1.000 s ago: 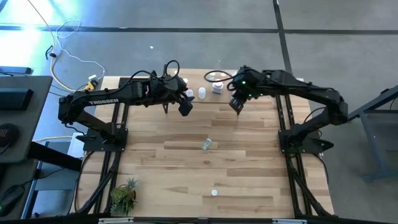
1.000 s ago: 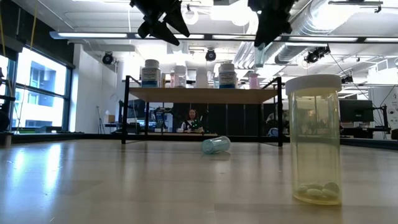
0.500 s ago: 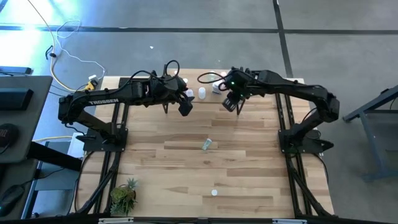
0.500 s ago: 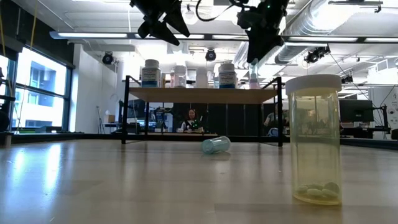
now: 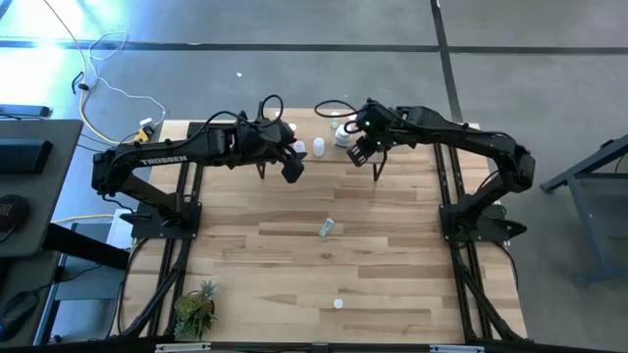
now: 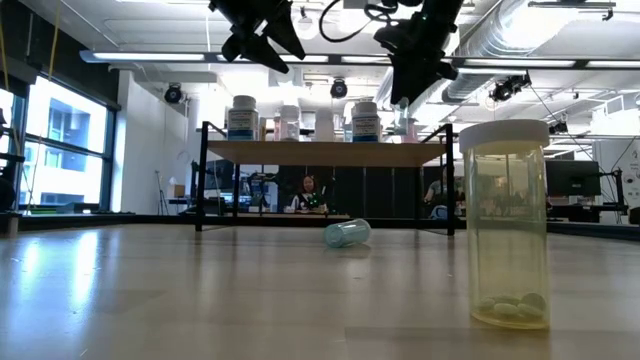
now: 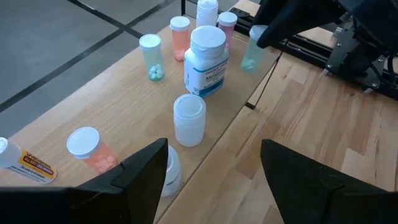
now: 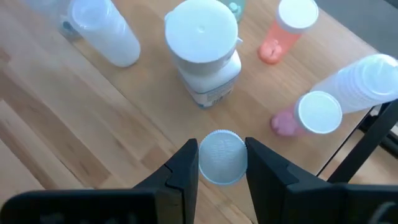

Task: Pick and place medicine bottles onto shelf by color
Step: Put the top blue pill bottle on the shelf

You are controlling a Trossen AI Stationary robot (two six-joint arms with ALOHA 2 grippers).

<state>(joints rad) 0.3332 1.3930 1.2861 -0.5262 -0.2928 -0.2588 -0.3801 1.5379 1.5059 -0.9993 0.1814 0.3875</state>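
Note:
The shelf stands at the table's far edge and carries several bottles, among them a white bottle with a blue label, a clear vial and orange and pink vials. My right gripper hovers over the shelf's near edge, shut on a green-tinted vial. My left gripper is open and holds nothing, above the shelf's left part. A green vial lies on its side mid-table. A white-capped vial stands upright near the near edge. My right gripper pinches the green-tinted vial between its two fingers at the white cap end. The fingers come from above, pointing down. The vial stands upright below them, on the shelf's near edge.
A small potted plant sits at the table's near left corner. A large white bottle and a pink vial stand close to the held vial. A person sits in the room behind the shelf.
My right gripper has moved down, over the shelf's near edge, carrying the vial with it and turning somewhat. It stays shut on the vial.

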